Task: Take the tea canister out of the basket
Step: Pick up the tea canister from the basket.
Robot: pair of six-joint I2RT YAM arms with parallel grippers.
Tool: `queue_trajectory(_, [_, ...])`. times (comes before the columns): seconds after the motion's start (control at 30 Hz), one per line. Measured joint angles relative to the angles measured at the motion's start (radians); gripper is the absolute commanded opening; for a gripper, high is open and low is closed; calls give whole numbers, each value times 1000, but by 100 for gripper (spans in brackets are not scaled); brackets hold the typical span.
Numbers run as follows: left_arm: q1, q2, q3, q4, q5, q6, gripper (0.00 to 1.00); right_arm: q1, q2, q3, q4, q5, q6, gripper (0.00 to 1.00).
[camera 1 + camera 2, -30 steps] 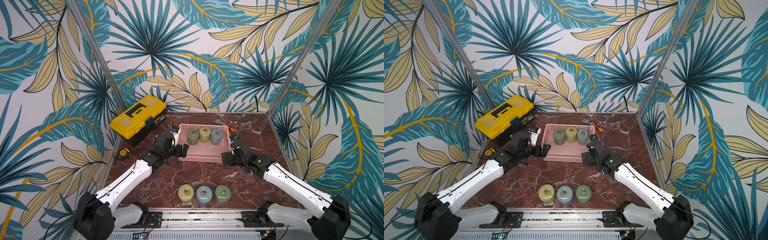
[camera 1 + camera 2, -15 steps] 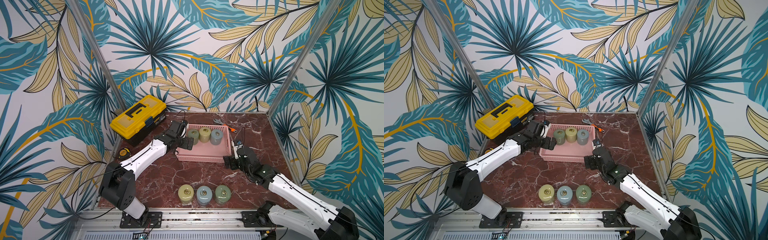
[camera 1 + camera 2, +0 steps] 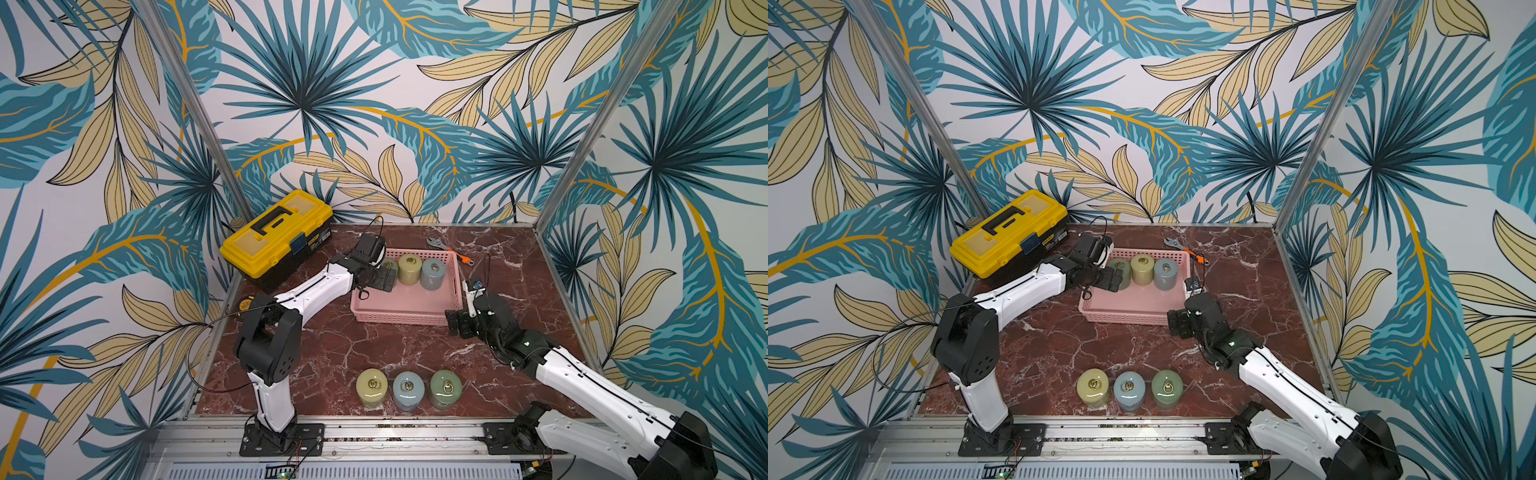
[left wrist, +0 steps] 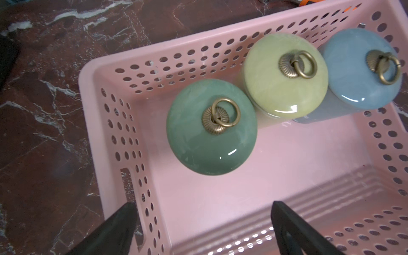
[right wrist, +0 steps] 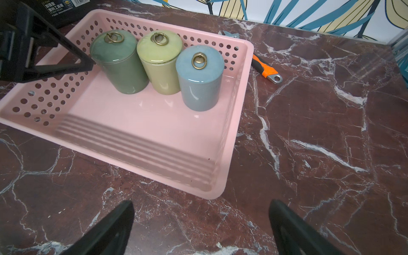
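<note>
Three tea canisters (image 5: pixel 160 59) are stood along the far edge of the pink basket (image 5: pixel 235 110), the green tea canister (image 4: pixel 212 141) nearest the left gripper (image 4: pixel 202 207), which is spread wide and empty over the left edge. The right gripper (image 5: pixel 202 204) is likewise spread, empty, beside the near right corner

lab test booth: leaf-print panels (image 3: pixel 374 104), aluminium rail (image 3: pixel 395 432).

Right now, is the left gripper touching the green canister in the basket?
Apart. The left wrist view shows bare basket floor between the green canister and both fingertips of the open left gripper.
</note>
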Motion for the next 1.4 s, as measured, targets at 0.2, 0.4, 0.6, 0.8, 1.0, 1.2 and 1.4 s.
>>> queue_trajectory(0.2, [0, 67, 57, 3, -18, 2, 100, 0, 8, 0, 0, 0, 0, 99])
queue_trajectory(0.4, [0, 126, 98, 13, -29, 9, 100, 0, 9, 0, 0, 0, 0, 99])
queue_trajectory(0.6, [0, 167, 119, 30, -27, 16, 100, 0, 10, 0, 1, 0, 0, 99])
queue_trajectory(0.8, [0, 196, 131, 48, -27, 19, 96, 0, 19, 0, 3, 1, 0, 99])
queue_trajectory(1.0, [0, 227, 174, 71, -26, 23, 93, 0, 29, 0, 3, 1, 0, 99])
queue_trajectory(1.2, [-1, 250, 184, 92, -26, 24, 81, 0, 34, 0, 4, 1, 0, 99])
queue_trajectory(1.4, [-1, 253, 187, 92, -26, 26, 71, 0, 35, 0, 4, 0, 0, 99])
